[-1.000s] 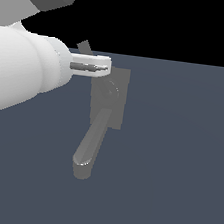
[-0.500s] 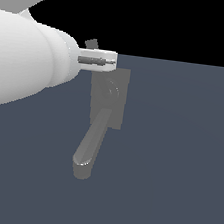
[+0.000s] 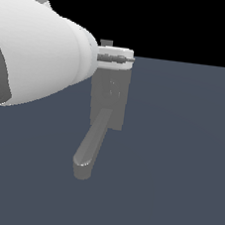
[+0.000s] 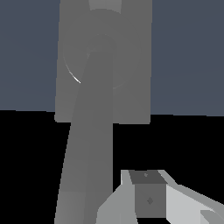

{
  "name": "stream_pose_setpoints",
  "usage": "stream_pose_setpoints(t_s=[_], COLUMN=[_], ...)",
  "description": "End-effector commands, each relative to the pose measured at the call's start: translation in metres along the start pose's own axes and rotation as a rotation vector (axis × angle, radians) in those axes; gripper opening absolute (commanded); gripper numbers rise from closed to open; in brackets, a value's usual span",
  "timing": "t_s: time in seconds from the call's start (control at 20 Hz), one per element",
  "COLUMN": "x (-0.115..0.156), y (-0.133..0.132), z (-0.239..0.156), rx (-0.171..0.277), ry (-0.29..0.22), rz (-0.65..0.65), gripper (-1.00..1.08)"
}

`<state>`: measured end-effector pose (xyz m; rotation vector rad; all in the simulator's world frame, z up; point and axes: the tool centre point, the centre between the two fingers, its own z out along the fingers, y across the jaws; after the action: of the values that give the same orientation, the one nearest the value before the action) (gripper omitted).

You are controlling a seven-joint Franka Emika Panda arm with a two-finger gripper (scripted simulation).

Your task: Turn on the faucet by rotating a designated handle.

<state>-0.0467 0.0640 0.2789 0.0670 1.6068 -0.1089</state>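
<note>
The faucet is a matte grey fixture with a rectangular base plate [image 3: 121, 93] and a thick spout [image 3: 91, 144] that ends in a downturned tip. In the wrist view, the handle [image 4: 87, 157] is a long flat grey bar running from the round hub [image 4: 103, 48] on the base plate [image 4: 131, 87] toward the camera. A small grey tip [image 3: 107, 43], probably the handle's end, shows above my hand in the exterior view. My gripper [image 3: 122, 59] hovers over the plate's far end. One finger [image 4: 148, 197] stands right beside the handle; the other finger is hidden.
My bulky white arm [image 3: 36, 55] fills the exterior view's left and hides whatever lies behind it. A flat dark blue-grey floor [image 3: 177, 167] runs around the faucet to a far edge, with black beyond.
My gripper has shifted toward the exterior view's right across the plate's far end. The small grey tip above it went from tilted to upright and moved along. The spout stayed still.
</note>
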Motion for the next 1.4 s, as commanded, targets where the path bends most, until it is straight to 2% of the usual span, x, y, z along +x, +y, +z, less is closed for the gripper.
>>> stream_pose_setpoints(t_s=[0.0, 0.35, 0.4, 1.35], x=[-0.015, -0.024, 0.000, -0.004], y=[-0.016, -0.037, -0.028, -0.099], z=[0.006, 0.006, -0.001, 0.006], rx=[0.014, 0.013, 0.010, 0.013], ry=[-0.028, -0.036, -0.002, -0.034], rz=[0.005, 0.006, 0.024, 0.007], gripper=[-1.00, -1.00, -1.00, -1.00])
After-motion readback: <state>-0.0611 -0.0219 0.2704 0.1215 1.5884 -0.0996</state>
